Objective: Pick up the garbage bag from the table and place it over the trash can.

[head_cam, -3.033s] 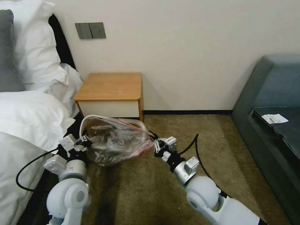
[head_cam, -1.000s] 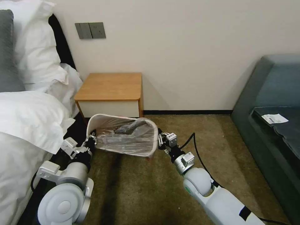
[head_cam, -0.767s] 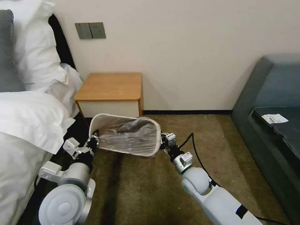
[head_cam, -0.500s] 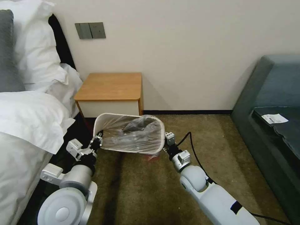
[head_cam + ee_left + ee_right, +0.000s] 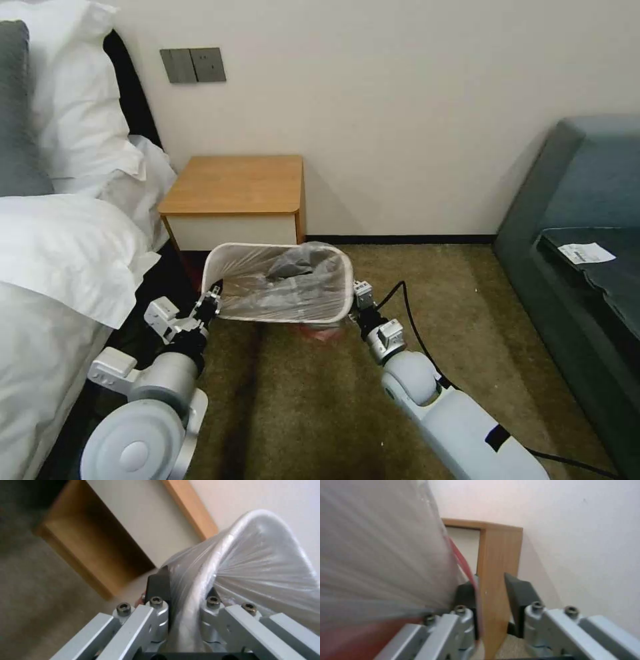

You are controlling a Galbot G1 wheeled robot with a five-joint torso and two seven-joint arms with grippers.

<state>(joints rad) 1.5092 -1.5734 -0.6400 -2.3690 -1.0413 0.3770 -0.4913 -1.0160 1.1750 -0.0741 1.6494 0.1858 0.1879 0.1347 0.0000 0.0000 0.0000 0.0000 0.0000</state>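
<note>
At lower left of the head view, the left gripper (image 5: 212,301) sits against the near left corner of the trash can (image 5: 215,257). Its wrist view has the can's bag-covered rim between the two fingers (image 5: 159,585), which are closed to a narrow gap pinching film and rim together, so that side of the bag stays stretched over the rim.

Toward the centre, the bag (image 5: 287,287) is draped across the can's mouth and down its front wall, with a darker crumple sagging inside; the can stands on the carpet (image 5: 313,400) just in front of the table (image 5: 233,183), whose top is bare.

Right of the can, the right gripper (image 5: 357,297) sits beside the other corner. Its wrist view shows the fingers (image 5: 520,592) parted, with the bag's red band (image 5: 463,565) running along the inner finger; it probably holds nothing now, though contact there is hard to judge. The bag's opening stays spread over the rim.
</note>
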